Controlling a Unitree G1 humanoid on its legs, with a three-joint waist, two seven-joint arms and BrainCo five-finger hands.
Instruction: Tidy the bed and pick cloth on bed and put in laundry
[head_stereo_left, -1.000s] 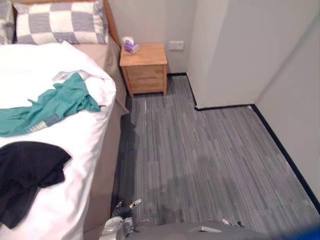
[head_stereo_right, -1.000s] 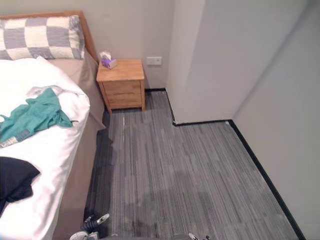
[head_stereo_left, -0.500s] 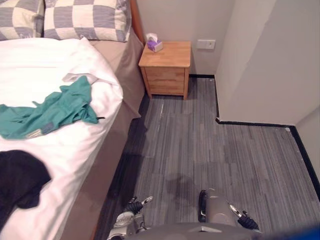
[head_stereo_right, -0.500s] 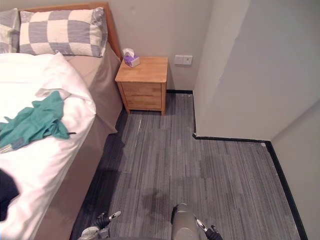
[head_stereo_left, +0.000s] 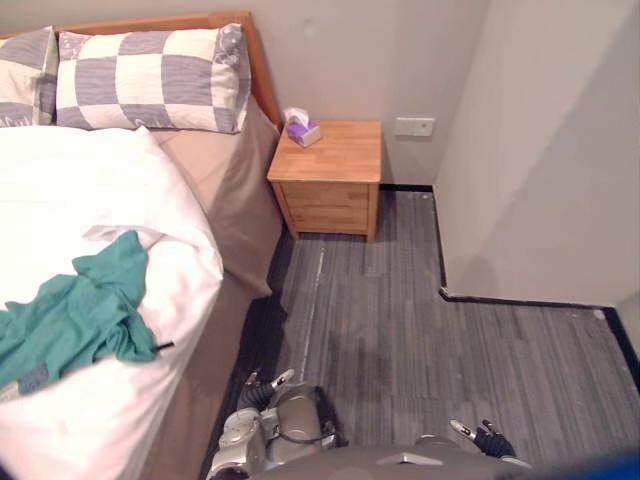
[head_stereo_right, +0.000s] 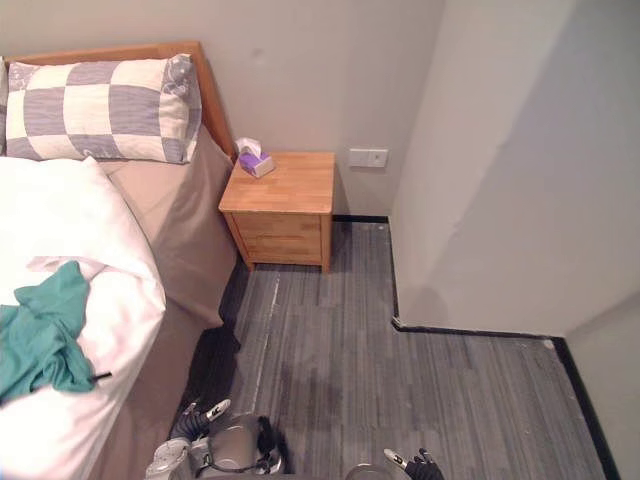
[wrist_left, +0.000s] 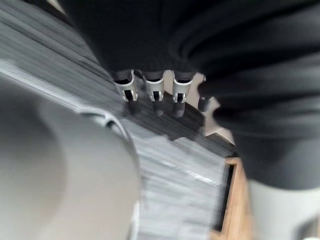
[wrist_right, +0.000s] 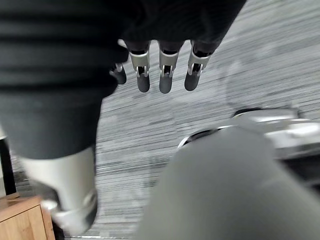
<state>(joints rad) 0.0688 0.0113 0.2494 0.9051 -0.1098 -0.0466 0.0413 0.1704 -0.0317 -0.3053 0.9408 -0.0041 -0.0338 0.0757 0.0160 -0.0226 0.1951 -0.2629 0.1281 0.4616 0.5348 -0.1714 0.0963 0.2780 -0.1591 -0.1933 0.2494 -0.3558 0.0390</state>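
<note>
Though beside bed (head_stereo_left: 222, 172), left hand (wrist_left: 155, 93) slack-fingered

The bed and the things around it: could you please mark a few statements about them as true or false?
A green cloth lies on the white duvet. True.
The tissue box stands on the floor. False: it stands on the nightstand.
The left hand grips the green cloth. False: its fingers are straight and hold nothing, above the floor.
A checked pillow lies at the head of the bed. True.
</note>
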